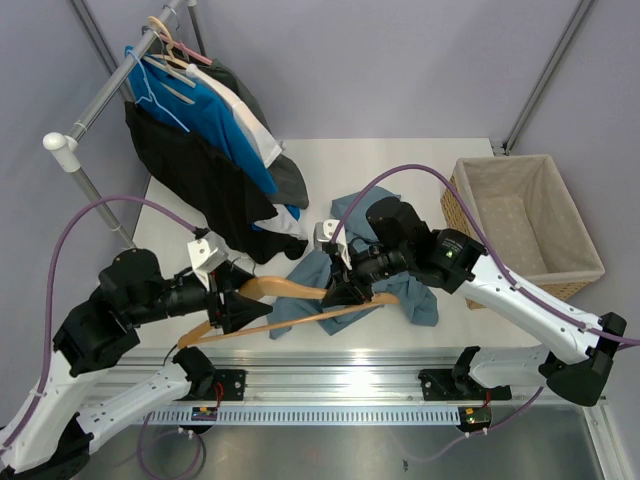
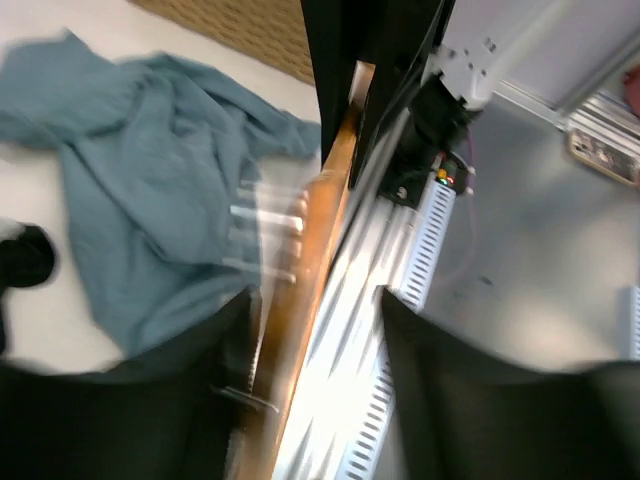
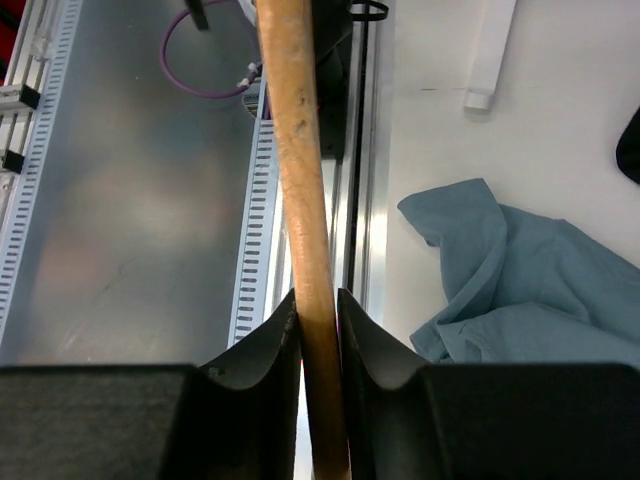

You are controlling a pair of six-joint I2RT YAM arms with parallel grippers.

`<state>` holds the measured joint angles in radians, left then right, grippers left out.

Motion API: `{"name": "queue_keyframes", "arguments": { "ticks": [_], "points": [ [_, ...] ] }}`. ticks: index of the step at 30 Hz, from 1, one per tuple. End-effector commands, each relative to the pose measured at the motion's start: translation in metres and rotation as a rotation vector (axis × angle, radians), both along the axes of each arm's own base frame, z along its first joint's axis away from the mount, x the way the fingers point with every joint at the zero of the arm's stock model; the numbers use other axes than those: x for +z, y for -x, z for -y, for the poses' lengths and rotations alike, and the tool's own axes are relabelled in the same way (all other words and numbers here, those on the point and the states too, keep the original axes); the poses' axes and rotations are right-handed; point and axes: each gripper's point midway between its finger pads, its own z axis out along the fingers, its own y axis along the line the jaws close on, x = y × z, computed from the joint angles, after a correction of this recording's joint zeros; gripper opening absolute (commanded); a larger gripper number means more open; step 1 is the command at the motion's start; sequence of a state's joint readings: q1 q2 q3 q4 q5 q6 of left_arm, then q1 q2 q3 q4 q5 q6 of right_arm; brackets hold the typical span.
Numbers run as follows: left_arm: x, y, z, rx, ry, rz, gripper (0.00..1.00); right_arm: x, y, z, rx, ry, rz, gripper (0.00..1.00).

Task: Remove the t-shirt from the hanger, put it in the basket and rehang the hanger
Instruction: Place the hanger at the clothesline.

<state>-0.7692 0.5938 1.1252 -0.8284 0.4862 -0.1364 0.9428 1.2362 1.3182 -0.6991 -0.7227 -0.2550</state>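
Clamping the hanger with our right claw steadies it, we judge, beside the t-shirt, crumpled on the table at its 3 o'clock; our left claw gapes loosely around the hanger's other arm.

Wooden hanger across crumpled t-shirt

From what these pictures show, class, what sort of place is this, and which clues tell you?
Probably a robotics lab test cell, not a home: robot arms bolted to a metal rail, plain grey screens around the white table, and a clothes rack and wicker basket staged as props.
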Motion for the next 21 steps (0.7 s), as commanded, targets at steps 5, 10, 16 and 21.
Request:
{"name": "queue_keyframes", "arguments": {
  "ticks": [5,10,16,21],
  "points": [
    [0.082,-0.019,-0.021,0.204,0.196,0.148,0.91,0.037,-0.024,0.005,-0.19,-0.133,0.121,0.0],
    [0.098,-0.038,-0.044,0.396,0.243,0.155,0.99,0.051,-0.031,0.009,-0.247,-0.157,0.141,0.0],
    [0.123,-0.032,-0.06,0.446,0.321,0.175,0.99,0.071,-0.058,0.006,-0.365,-0.184,0.209,0.0],
    [0.141,-0.005,-0.062,0.345,0.379,0.197,0.99,0.105,-0.079,-0.004,-0.441,-0.263,0.264,0.0]
  ]
}}
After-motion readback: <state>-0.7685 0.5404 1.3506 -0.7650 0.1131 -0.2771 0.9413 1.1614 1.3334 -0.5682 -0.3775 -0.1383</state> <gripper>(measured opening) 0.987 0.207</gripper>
